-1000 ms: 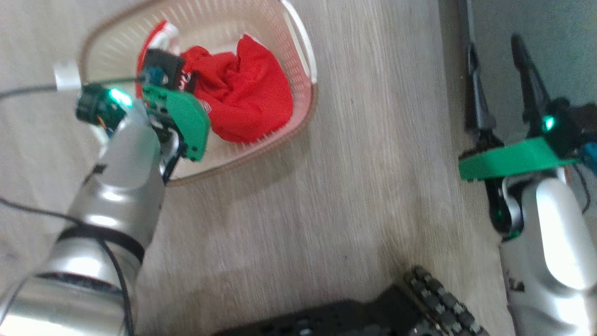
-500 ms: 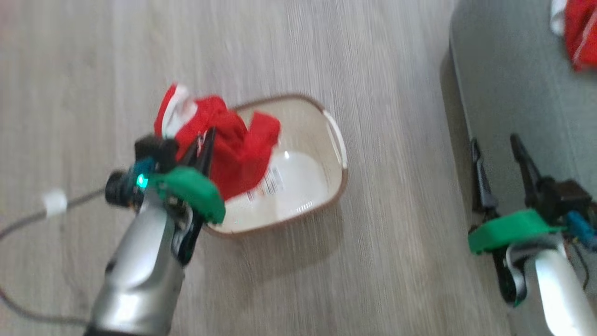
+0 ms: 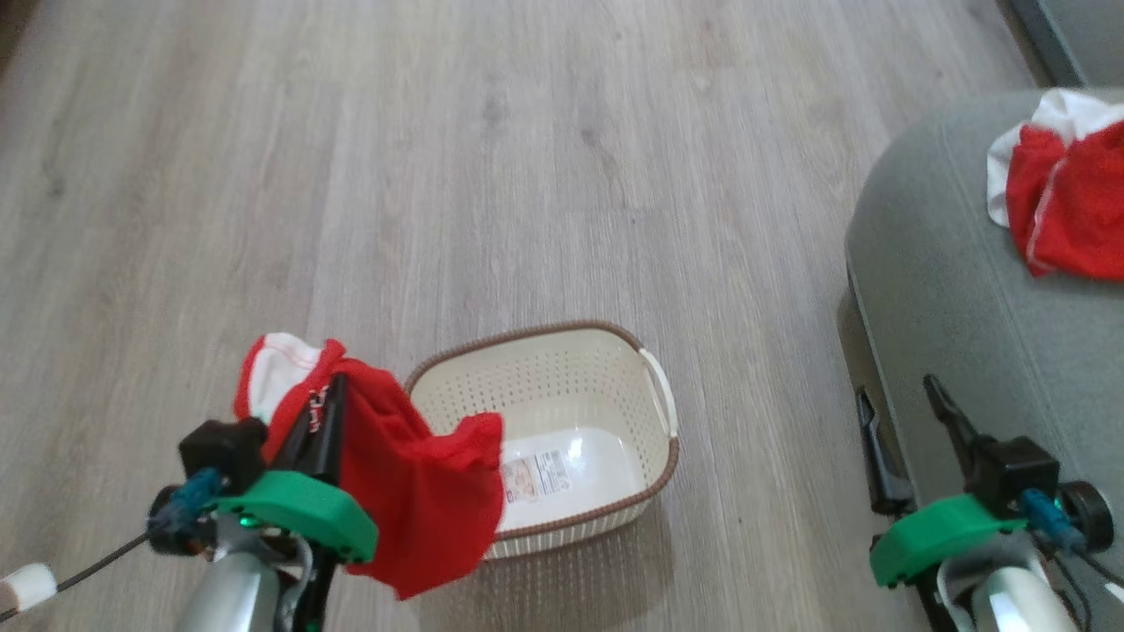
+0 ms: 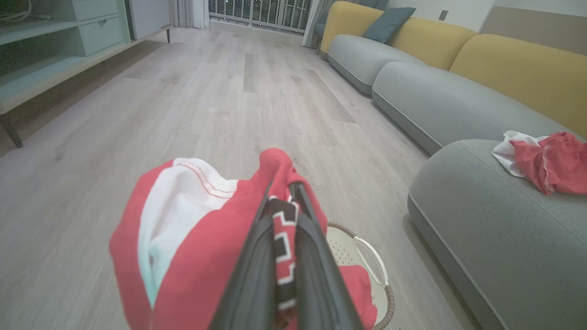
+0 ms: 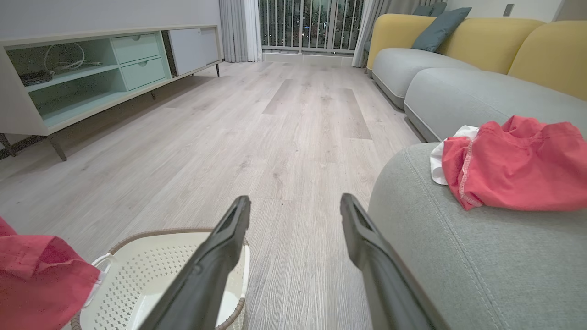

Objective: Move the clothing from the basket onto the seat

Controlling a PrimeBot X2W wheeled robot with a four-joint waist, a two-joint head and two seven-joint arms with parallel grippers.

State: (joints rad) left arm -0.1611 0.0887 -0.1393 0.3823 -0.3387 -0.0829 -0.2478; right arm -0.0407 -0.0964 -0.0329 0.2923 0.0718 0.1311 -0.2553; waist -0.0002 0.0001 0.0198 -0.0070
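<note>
My left gripper (image 3: pixel 327 399) is shut on a red garment (image 3: pixel 413 491) with a white part and white lettering. The cloth hangs over the left end of the cream basket (image 3: pixel 632 351), clear of its floor, where a sticker label shows. In the left wrist view the fabric (image 4: pixel 197 247) is pinched between the closed fingers (image 4: pixel 257 256) at my left gripper (image 4: pixel 282 188). A second red and white garment (image 3: pixel 1067 197) lies on the grey seat (image 3: pixel 948 290) at the right. My right gripper (image 3: pixel 896 393) stands open and empty by the seat's front edge, and its spread fingers (image 5: pixel 220 247) show in the right wrist view.
Pale wood floor (image 3: pixel 527 175) spreads around the basket. Grey and yellow sofa sections (image 5: pixel 458 59) run along the right. A low mint cabinet (image 5: pixel 91 68) lines the left wall. A cable with a white tag (image 3: pixel 26 586) trails by my left arm.
My left gripper has lifted the red garment up out of the basket, leaving the basket floor bare. The head camera has tilted up, bringing the seat and its garment into view.
</note>
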